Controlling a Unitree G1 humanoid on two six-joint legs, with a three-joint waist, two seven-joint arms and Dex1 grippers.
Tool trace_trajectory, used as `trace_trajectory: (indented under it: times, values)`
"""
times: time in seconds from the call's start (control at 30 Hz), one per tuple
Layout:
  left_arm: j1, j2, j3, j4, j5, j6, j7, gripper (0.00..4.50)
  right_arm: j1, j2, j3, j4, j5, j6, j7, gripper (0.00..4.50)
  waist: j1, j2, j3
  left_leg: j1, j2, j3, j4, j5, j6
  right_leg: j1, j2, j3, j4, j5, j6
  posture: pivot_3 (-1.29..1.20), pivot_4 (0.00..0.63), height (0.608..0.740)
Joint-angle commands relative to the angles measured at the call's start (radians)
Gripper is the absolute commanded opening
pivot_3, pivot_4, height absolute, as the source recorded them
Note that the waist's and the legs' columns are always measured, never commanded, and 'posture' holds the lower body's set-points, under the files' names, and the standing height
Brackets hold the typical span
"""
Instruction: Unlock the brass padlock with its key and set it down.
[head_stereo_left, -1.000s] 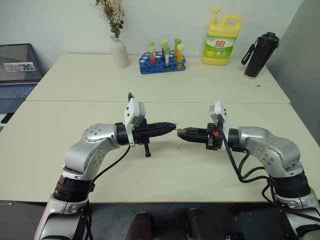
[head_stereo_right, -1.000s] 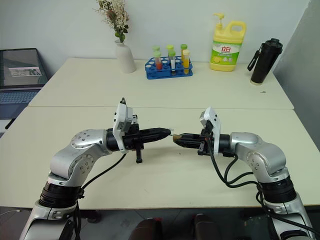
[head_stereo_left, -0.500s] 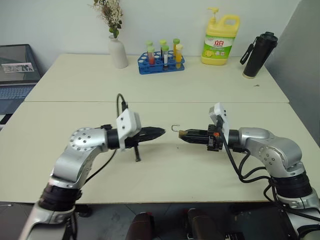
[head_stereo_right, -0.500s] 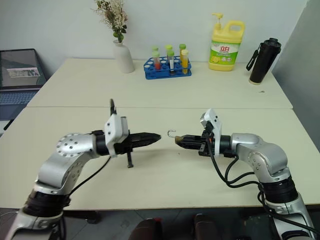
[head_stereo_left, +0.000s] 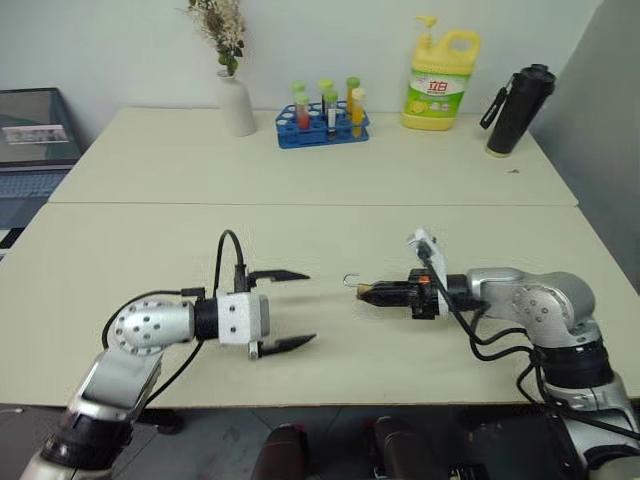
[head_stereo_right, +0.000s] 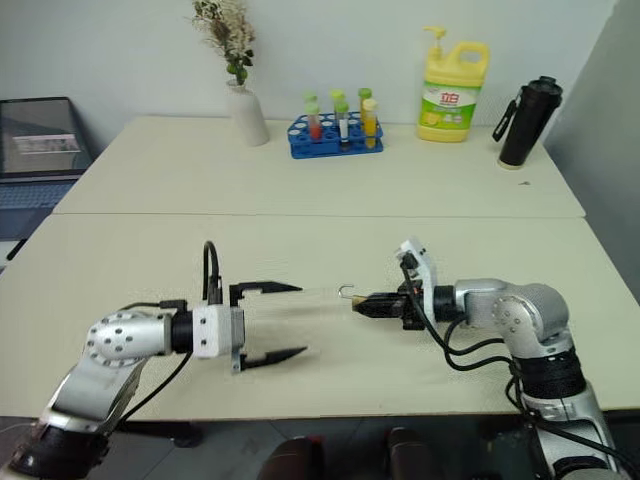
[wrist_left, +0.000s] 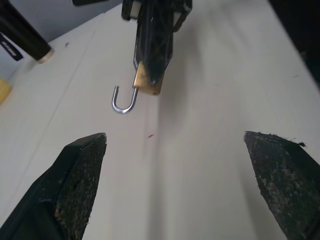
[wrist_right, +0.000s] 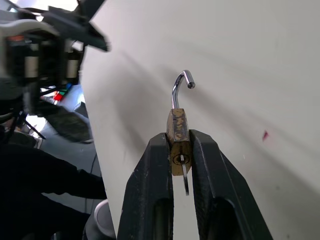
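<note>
- Now that the left gripper (head_stereo_left: 284, 308) has drawn back from the padlock (wrist_right: 177, 134), its fingers stand spread wide with nothing between them; a second ago they were pressed together, tip to tip with the right gripper (head_stereo_left: 366, 293).
- The right gripper pinches the brass body of the padlock, holding it just above the table (head_stereo_left: 330, 190) near its front edge.
- The shackle (wrist_left: 123, 100) hangs free as an open hook, one leg out of the body, where a second ago no open hook showed; so the lock looks undone.
- A thin silvery piece sticks out of the keyhole end between the right fingers (wrist_right: 150, 170), most likely the key (wrist_right: 184, 177) left in the lock.
- Both hands sit lower toward the table than a second ago.
- Judged from this, the unlocking is done and what remains is to lower the padlock onto the table and let go; the small body could tip or slide as the fingers part.
</note>
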Motion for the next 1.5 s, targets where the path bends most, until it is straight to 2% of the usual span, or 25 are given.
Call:
trace_trajectory:
  times: [0.03,0.2,0.43,0.5,0.63,0.7,0.87,1.0,1.07,1.2,1.27,1.37,1.5]
  values:
    - [-0.012,0.01,0.025,-0.058,-0.017,0.031,0.016,4.5,-0.034,0.011,0.002,0.015,0.003,0.038,-0.014,0.14,0.001,0.0,0.0,0.0,0.0,0.0,0.0,0.0,0.0,0.0,0.001,0.0,0.0,-0.002,0.003,0.0,0.15,0.74]
    - [-0.04,-0.007,0.021,-0.048,-0.009,0.049,0.041,4.5,-0.051,0.029,0.038,0.066,-0.025,0.038,-0.017,0.14,0.001,0.0,0.0,0.0,0.0,0.0,0.001,0.0,0.0,0.0,0.002,0.0,0.0,-0.002,0.004,0.0,0.15,0.74]
    - [-0.051,-0.008,-0.001,0.005,0.047,-0.015,0.036,4.5,-0.067,0.045,0.067,0.155,-0.087,0.022,-0.02,0.14,0.0,0.0,0.0,0.0,0.0,0.001,0.0,0.0,0.0,0.0,0.002,0.0,-0.001,-0.002,0.004,0.0,0.15,0.74]
    - [-0.052,-0.016,-0.003,0.006,0.039,-0.006,0.039,4.5,-0.066,0.038,0.066,0.162,-0.097,0.021,-0.017,0.91,0.0,0.0,0.0,0.0,0.0,0.001,0.0,0.0,0.0,0.0,0.002,0.001,0.0,-0.002,0.004,0.0,0.15,0.74]
    - [-0.047,-0.026,-0.005,0.006,0.035,0.015,0.043,4.5,-0.041,-0.019,0.058,0.133,-0.101,0.029,0.008,2.15,0.001,0.0,0.0,0.0,-0.001,0.001,0.0,0.0,0.0,0.0,0.002,0.0,0.0,-0.002,0.004,0.0,0.15,0.74]
    - [-0.041,-0.025,-0.004,0.012,0.044,0.03,0.049,4.5,-0.029,-0.044,0.053,0.117,-0.101,0.031,0.016,2.96,0.003,0.0,0.0,0.0,-0.001,0.0,0.0,0.0,0.0,0.0,0.002,0.0,0.0,-0.002,0.004,0.0,0.15,0.74]
    - [-0.024,-0.036,0.017,0.021,0.021,0.077,0.069,4.5,0.031,-0.17,0.104,0.038,-0.145,-0.059,0.081,4.48,0.006,0.0,0.0,0.0,-0.002,0.0,0.001,0.0,0.0,0.001,0.002,0.0,-0.001,-0.002,0.004,0.0,0.15,0.74]
    - [0.0,-0.023,0.042,0.004,0.008,0.238,0.116,4.5,0.063,-0.315,0.181,-0.078,-0.28,-0.336,0.181,4.48,0.004,0.0,0.0,0.0,-0.002,0.0,0.001,0.0,0.0,0.001,0.002,0.0,-0.001,-0.002,0.004,0.0,0.15,0.74]
    - [0.008,-0.021,0.052,-0.011,-0.001,0.262,0.12,4.5,0.074,-0.346,0.177,-0.111,-0.292,-0.407,0.227,4.48,0.002,0.0,0.0,0.0,-0.001,0.0,0.001,0.0,0.0,0.001,0.002,0.0,-0.001,-0.003,0.004,0.0,0.15,0.74]
    - [-0.018,-0.025,0.057,-0.04,-0.024,0.314,0.123,4.5,0.126,-0.409,0.146,-0.154,-0.356,-0.685,0.361,4.48,0.002,0.0,0.001,0.0,0.001,0.0,0.0,0.0,0.0,0.0,0.002,0.0,-0.001,-0.003,0.004,0.0,0.15,0.74]
    - [-0.033,-0.02,0.057,-0.034,-0.016,0.303,0.115,4.5,0.138,-0.433,0.155,-0.143,-0.412,-0.774,0.379,4.48,0.003,0.0,0.001,0.0,0.001,0.0,0.0,0.0,0.0,0.0,0.002,0.0,-0.001,-0.003,0.004,0.0,0.15,0.74]
    - [-0.055,-0.012,0.056,-0.021,-0.015,0.298,0.097,4.5,0.139,-0.449,0.159,-0.113,-0.481,-0.868,0.391,4.48,0.003,0.0,0.001,0.0,0.0,0.001,0.001,0.0,0.0,0.0,0.002,0.0,-0.001,-0.003,0.004,0.0,0.15,0.74]
    - [-0.093,-0.001,0.044,-0.027,-0.051,0.325,0.047,4.5,0.153,-0.442,0.088,-0.135,-0.384,-0.83,0.452,4.48,0.003,-0.001,0.001,0.0,0.0,0.0,0.001,0.0,0.0,0.0,0.002,0.0,-0.001,-0.003,0.004,0.0,0.15,0.74]
